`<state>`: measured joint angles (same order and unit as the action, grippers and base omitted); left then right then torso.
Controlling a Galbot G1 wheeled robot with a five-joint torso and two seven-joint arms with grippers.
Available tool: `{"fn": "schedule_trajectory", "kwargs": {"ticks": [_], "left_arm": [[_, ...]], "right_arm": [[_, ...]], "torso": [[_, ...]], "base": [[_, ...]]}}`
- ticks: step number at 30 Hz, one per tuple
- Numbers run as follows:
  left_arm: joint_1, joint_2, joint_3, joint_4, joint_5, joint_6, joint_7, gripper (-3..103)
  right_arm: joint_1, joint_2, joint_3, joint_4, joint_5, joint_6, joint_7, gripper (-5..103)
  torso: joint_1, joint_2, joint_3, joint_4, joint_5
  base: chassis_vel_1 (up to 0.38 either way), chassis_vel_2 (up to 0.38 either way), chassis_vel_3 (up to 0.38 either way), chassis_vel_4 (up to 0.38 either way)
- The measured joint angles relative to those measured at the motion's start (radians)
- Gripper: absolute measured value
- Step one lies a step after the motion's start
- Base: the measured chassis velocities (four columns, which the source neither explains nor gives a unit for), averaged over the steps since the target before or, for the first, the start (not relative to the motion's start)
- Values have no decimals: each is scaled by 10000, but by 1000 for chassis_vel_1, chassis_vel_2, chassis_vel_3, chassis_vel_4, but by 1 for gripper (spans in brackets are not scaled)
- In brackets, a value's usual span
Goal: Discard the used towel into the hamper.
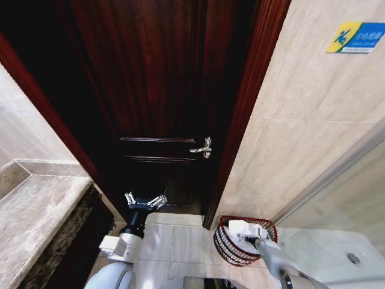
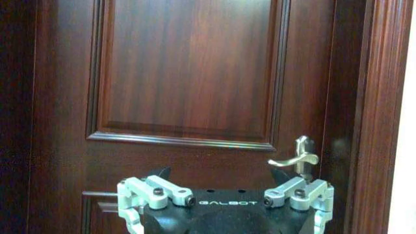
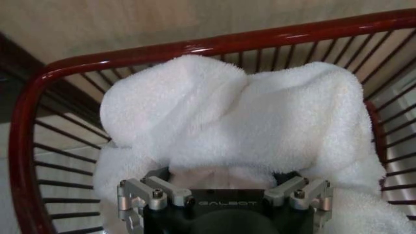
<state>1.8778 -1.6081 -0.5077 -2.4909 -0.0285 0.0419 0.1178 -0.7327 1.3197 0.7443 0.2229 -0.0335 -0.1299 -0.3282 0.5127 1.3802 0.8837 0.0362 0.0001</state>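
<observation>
The towel [image 3: 234,117], white and fluffy, lies bunched inside the hamper [image 3: 195,46], a dark red wire basket. In the head view the hamper [image 1: 225,245] stands on the floor by the door frame at lower right, with the towel [image 1: 236,227] in its mouth. My right gripper [image 3: 224,175] hangs over the hamper's opening with its jaws spread wide and the towel lying loosely between and over the fingertips. The right gripper [image 1: 246,233] reaches in from the lower right. My left gripper [image 1: 145,200] is held open in front of the door, empty, as the left wrist view [image 2: 221,174] also shows.
A dark wooden door [image 1: 162,90] with a metal lever handle [image 1: 203,148] faces me. A marble counter [image 1: 36,217] runs along the left. The tiled wall [image 1: 301,120] and a glass partition [image 1: 355,198] close off the right. Bare floor tiles [image 1: 180,241] lie between my arms.
</observation>
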Motion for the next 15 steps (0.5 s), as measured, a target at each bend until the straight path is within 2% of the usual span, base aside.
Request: {"fn": "schedule_trajectory", "kwargs": {"ticks": [6,10,11,13,15], "left_arm": [[0,0,0,0,0,0,0,100],[0,1,0,0,0,0,0,100],[0,1,0,0,0,0,0,100],[-1,0,0,0,0,0,0,100],[0,0,0,0,0,0,0,100]], "right_arm": [[-1050,98,-154,1626,294,-208,-47,100],[-2644,18,-158,4135,418,-237,-345,100],[-2644,18,-158,4135,418,-237,-345,100],[-3622,-120,-96,5741,544,-348,-536,100],[-4684,-162,24,7271,896,-386,-612,100]], "torso": [[0,0,0,1,3],[-1,0,0,0,8],[-1,0,0,0,8],[-1,0,-1,1,-7],[-1,0,-1,-3,3]], "base": [[0,0,0,0],[0,0,0,0],[0,0,0,0],[0,0,0,0],[0,0,0,0]]}}
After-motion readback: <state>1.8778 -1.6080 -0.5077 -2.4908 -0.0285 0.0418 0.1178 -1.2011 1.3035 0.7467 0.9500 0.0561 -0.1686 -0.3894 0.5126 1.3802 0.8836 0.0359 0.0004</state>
